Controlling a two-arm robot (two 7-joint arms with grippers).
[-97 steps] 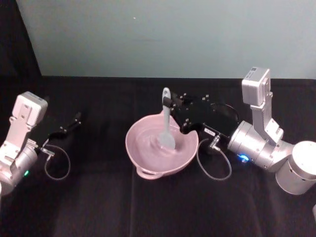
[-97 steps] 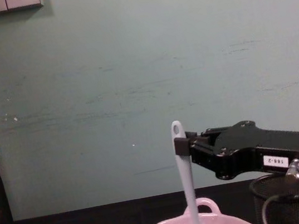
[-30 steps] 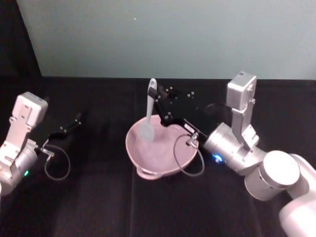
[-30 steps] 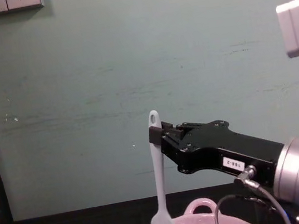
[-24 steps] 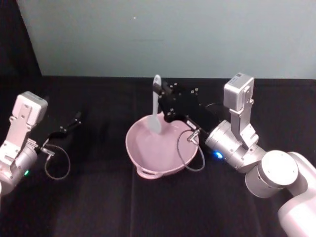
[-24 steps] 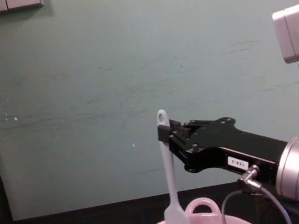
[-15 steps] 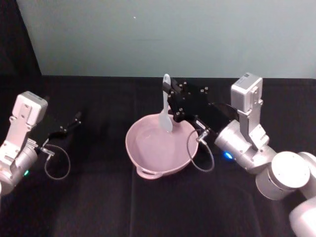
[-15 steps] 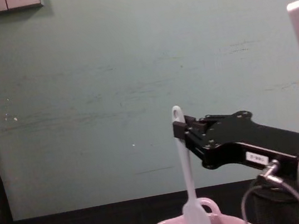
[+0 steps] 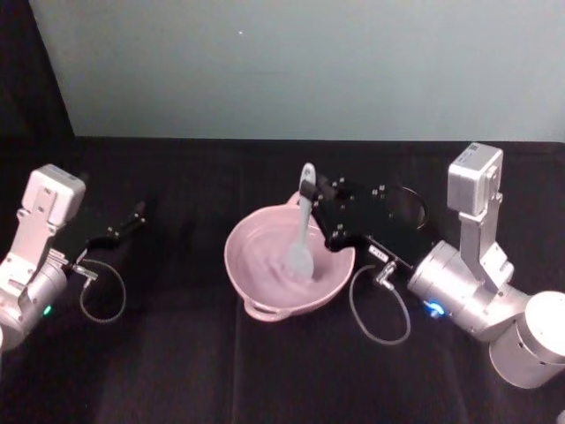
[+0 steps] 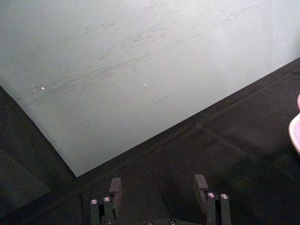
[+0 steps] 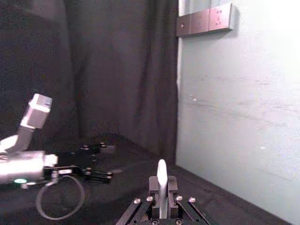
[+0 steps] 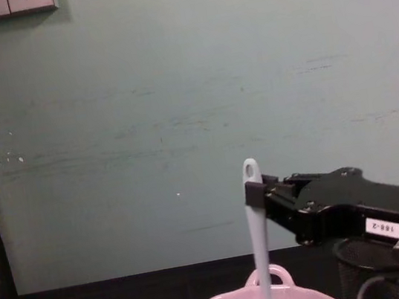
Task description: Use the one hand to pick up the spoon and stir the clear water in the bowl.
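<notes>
The left gripper [image 9: 131,219] sits parked at the left, fingers apart. In the bowl [image 9: 237,265] the spoon [image 9: 304,228] stands near upright, scoop seemingly in the water [image 9: 265,258]. I judge it light, stiff, slick plastic; the right gripper [image 9: 316,196] clamps its handle top.

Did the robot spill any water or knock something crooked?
Nothing stands out. The pale pink round bowl sits level on the black cloth with no visible spill. The right gripper holds the slim white plastic spoon nearly upright, scoop in the clear water. The left gripper rests open at the left.
</notes>
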